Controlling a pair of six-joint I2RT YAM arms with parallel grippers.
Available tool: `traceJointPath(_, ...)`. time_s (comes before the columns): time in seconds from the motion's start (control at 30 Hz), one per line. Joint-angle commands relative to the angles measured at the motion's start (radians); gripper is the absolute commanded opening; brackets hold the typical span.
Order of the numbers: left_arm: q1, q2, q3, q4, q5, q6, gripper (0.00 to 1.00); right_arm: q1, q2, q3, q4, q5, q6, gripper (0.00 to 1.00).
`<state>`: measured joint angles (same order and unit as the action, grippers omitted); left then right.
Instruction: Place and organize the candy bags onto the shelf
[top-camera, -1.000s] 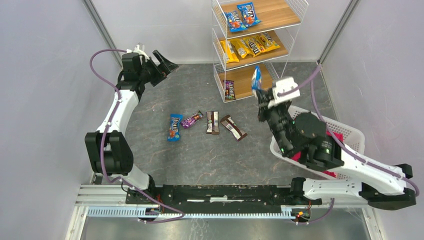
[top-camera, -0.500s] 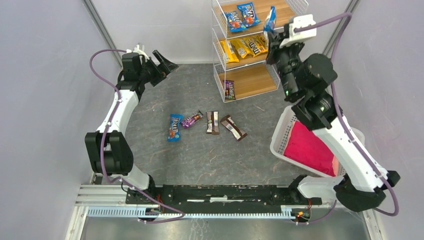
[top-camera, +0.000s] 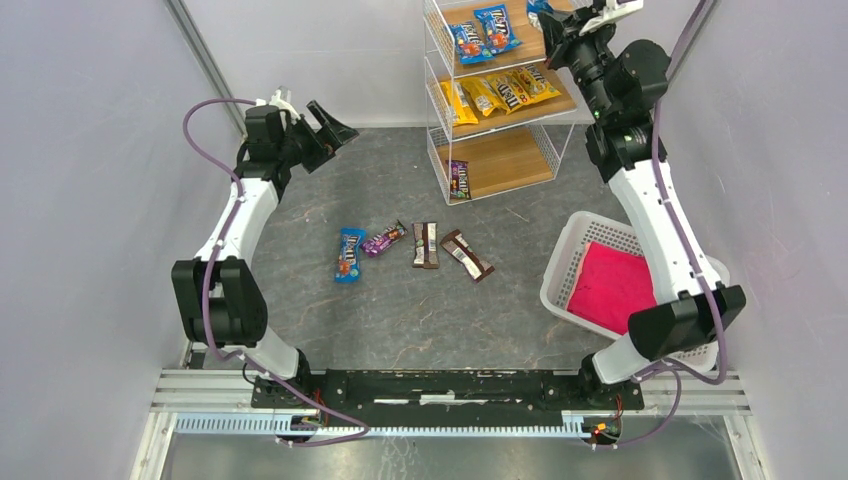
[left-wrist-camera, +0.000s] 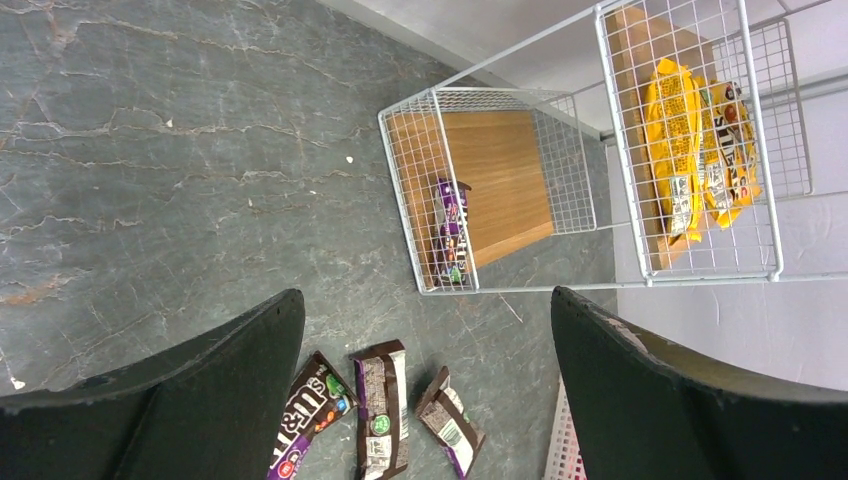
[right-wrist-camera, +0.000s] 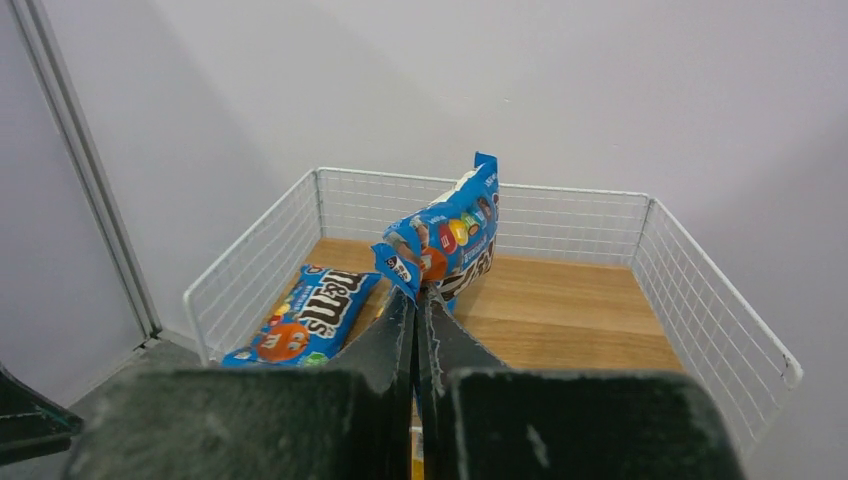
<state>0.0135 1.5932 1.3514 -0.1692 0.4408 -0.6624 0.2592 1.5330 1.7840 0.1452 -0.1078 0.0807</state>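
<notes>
While the right claw (right-wrist-camera: 418, 300) is clamped on the lower corner of a glossy blue candy packet (right-wrist-camera: 455, 235), it holds that packet upright over the top wooden tier of the tall white wire shelf (top-camera: 505, 160), which stands at the counter's far edge, toward the right corner. Gripping by a corner likely keeps the fingers off the mesh sides and lets the packet drop flat beside the two blue packets (top-camera: 470, 42) lying there. Colours appear sorted by tier: yellow packets (top-camera: 500, 95) in the middle, one purple packet (top-camera: 459, 179) at the bottom. The left claw (left-wrist-camera: 422, 300), jaws wide apart and empty, hangs above the counter toward its far left corner, out of the way. Four loose packets (top-camera: 427, 244) lie mid-counter, not yet shelved.
</notes>
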Motion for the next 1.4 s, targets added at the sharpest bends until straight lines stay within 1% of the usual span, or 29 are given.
traceJointPath(0.0, 0.016, 0.005, 0.007, 0.059, 0.047, -0.028, 0.98, -0.093, 0.032, -0.007, 0.151, -0.229, 0.003, 0.01)
traceJointPath(0.1, 0.017, 0.013, 0.006, 0.058, 0.049, -0.029, 0.98, -0.148, 0.066, -0.039, 0.223, -0.331, 0.019, 0.0)
traceJointPath(0.17, 0.02, 0.019, 0.009, 0.058, 0.057, -0.034, 0.98, -0.168, 0.095, -0.028, 0.244, -0.399, 0.012, 0.01)
traceJointPath(0.23, 0.022, 0.019, 0.006, 0.063, 0.063, -0.039, 0.98, -0.173, 0.131, 0.001, 0.241, -0.475, -0.022, 0.01)
traceJointPath(0.27, 0.023, 0.016, 0.004, 0.068, 0.064, -0.041, 0.98, -0.172, 0.145, 0.02, 0.221, -0.487, -0.044, 0.01)
traceJointPath(0.33, 0.026, 0.011, 0.003, 0.069, 0.062, -0.042, 0.98, -0.175, 0.163, 0.034, 0.193, -0.471, -0.072, 0.01)
traceJointPath(0.4, 0.029, 0.011, 0.003, 0.069, 0.062, -0.043, 0.98, -0.174, 0.168, 0.014, 0.192, -0.444, -0.121, 0.01)
traceJointPath(0.47, 0.031, 0.012, 0.003, 0.069, 0.063, -0.043, 0.98, -0.174, 0.181, 0.014, 0.184, -0.447, -0.168, 0.01)
traceJointPath(0.73, 0.033, 0.019, 0.002, 0.068, 0.06, -0.042, 0.98, -0.175, 0.234, 0.069, 0.135, -0.386, -0.236, 0.01)
traceJointPath(0.87, 0.034, 0.018, 0.002, 0.069, 0.061, -0.042, 0.98, -0.174, 0.24, 0.059, 0.125, -0.391, -0.258, 0.07)
traceJointPath(1.03, 0.034, 0.022, 0.002, 0.069, 0.061, -0.042, 0.98, -0.176, 0.257, 0.06, 0.117, -0.374, -0.282, 0.08)
traceJointPath(1.23, 0.037, 0.022, 0.002, 0.069, 0.061, -0.042, 0.98, -0.175, 0.29, 0.092, 0.098, -0.428, -0.295, 0.19)
traceJointPath(1.37, 0.037, 0.023, 0.002, 0.069, 0.062, -0.042, 0.98, -0.176, 0.287, 0.087, 0.096, -0.415, -0.29, 0.2)
